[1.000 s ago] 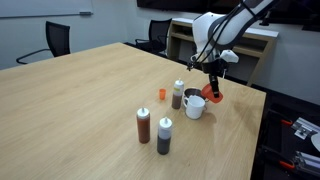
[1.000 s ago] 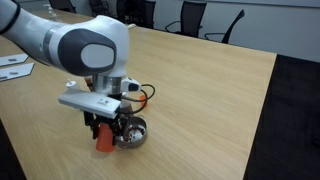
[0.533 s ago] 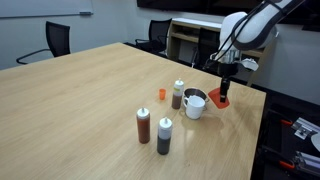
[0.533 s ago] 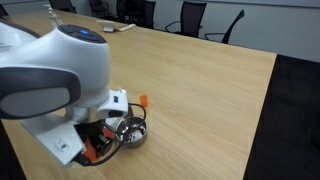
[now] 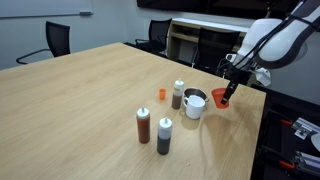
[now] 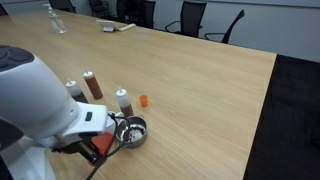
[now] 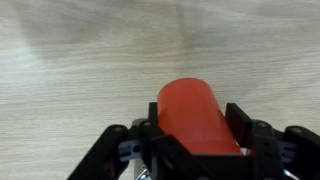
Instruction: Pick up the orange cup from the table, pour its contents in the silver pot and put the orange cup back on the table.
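The orange cup (image 5: 218,98) is clamped between my gripper's (image 5: 226,93) fingers and held nearly upright beside the silver pot (image 5: 195,103), which stands on the light wood table (image 5: 80,100). In the wrist view the cup (image 7: 193,105) is between the black fingers of the gripper (image 7: 198,138), above bare wood. In an exterior view the pot (image 6: 133,129) sits next to the arm, and only a slice of the cup (image 6: 101,148) shows below the arm's white body. I cannot see the cup's contents.
Three white-capped squeeze bottles (image 5: 178,95) (image 5: 144,124) (image 5: 164,135) stand near the pot, and a tiny orange piece (image 5: 160,94) sits beside them. The table's edge (image 5: 262,110) runs just past the cup. Office chairs (image 5: 58,40) stand behind.
The arm has swung outward toward the table's edge with the cup still held, turning it back upright beside the pot. The bottles, once hidden by the arm, now show.
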Available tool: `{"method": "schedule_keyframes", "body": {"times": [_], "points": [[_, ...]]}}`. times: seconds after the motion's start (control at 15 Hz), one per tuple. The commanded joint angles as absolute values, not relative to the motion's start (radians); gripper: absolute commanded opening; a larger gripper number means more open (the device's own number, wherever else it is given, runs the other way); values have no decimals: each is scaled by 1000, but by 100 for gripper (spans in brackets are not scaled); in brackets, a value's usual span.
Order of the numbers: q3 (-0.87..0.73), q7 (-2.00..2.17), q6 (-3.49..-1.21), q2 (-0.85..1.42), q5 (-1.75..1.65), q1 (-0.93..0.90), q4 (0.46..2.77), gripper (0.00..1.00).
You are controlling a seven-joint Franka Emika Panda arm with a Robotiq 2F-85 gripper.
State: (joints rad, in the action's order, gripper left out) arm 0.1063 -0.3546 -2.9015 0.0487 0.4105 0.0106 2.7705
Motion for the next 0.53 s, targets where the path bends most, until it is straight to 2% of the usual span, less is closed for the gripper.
{"method": "schedule_keyframes", "body": {"times": [0.0, 0.47], "points": [[136, -369, -3021, 86, 514, -5, 2784, 43], [270, -461, -3102, 156, 820, 15, 2759, 43]]}}
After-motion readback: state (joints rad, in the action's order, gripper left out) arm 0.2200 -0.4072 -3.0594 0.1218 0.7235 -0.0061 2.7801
